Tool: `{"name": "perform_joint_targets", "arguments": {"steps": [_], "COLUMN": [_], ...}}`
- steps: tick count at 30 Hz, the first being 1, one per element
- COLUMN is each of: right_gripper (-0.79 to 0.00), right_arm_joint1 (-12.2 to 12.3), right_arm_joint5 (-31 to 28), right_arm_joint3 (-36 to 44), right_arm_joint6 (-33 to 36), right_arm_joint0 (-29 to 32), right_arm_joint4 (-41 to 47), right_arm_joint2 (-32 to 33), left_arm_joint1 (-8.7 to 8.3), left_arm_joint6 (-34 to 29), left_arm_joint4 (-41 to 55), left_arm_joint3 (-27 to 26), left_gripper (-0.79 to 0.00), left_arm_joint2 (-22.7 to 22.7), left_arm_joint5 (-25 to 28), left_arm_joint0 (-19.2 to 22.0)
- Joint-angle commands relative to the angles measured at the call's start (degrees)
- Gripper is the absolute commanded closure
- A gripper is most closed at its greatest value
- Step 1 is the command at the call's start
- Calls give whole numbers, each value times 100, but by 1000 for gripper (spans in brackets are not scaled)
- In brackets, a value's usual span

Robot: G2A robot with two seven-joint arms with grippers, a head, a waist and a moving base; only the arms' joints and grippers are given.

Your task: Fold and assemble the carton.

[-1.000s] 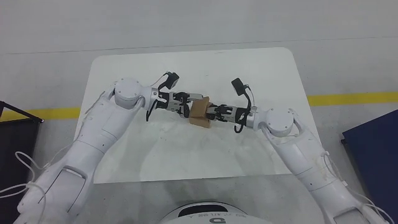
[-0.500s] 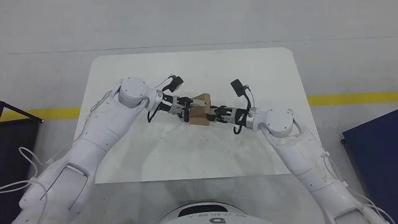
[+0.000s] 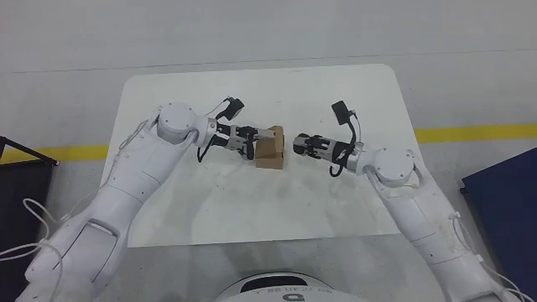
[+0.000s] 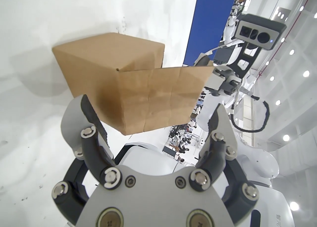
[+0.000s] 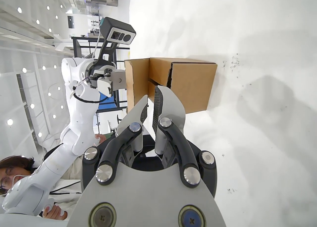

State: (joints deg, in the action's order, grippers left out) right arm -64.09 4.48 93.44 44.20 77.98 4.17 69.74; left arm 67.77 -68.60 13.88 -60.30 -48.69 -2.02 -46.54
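From the top view, I have the carton (image 3: 269,148) sitting on the white tabletop (image 3: 336,101) between the two arms. The left fingers (image 3: 248,143) are right up against one side of it. The right fingers (image 3: 299,144) point at the opposite side and are just short of it. I see a thin strip of tabletop between their tips and the cardboard.

In the left wrist view, the left fingers (image 4: 74,121) are spread wide and hold nothing. The carton (image 4: 111,59) sits just ahead of them on the tabletop (image 4: 49,3). One brown flap (image 4: 158,99) sticks out from its corner and faces me broadside across the gap between the two tips. Whether either tip touches the flap, I cannot tell. Beyond the flap's far edge I can see the right fingers (image 4: 223,84), partly hidden by the cardboard.

In the right wrist view, the right fingers (image 5: 171,104) are drawn nearly together with only a slim slit between them, and they grip nothing. The carton (image 5: 193,84) stands just ahead of their tips. It rests on the tabletop (image 5: 247,27), with a dark open seam on the face nearest me. The flap (image 5: 136,82) stands out from the carton's side, and the left fingers (image 5: 116,80) sit against its outer face on the far side.
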Motion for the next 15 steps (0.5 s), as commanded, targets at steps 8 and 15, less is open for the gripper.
{"name": "perform_joint_targets", "arguments": {"steps": [8,15], "right_gripper": [-58,-25], "right_arm_joint1": [-31,-66], "right_arm_joint5": [-73,-61], "right_arm_joint3": [7,-107], "right_arm_joint6": [100,97], "right_arm_joint0": [-164,-363], "right_arm_joint4": [-43,-46], "right_arm_joint2": [-271,-448], "left_arm_joint1": [-138,-32], "left_arm_joint6": [40,4], "left_arm_joint4": [-370,-543], "left_arm_joint3": [-248,-299], "left_gripper": [-785,-785], "left_arm_joint2": [-244,104], "left_arm_joint5": [-73,-184], "left_arm_joint0": [-91,24]}}
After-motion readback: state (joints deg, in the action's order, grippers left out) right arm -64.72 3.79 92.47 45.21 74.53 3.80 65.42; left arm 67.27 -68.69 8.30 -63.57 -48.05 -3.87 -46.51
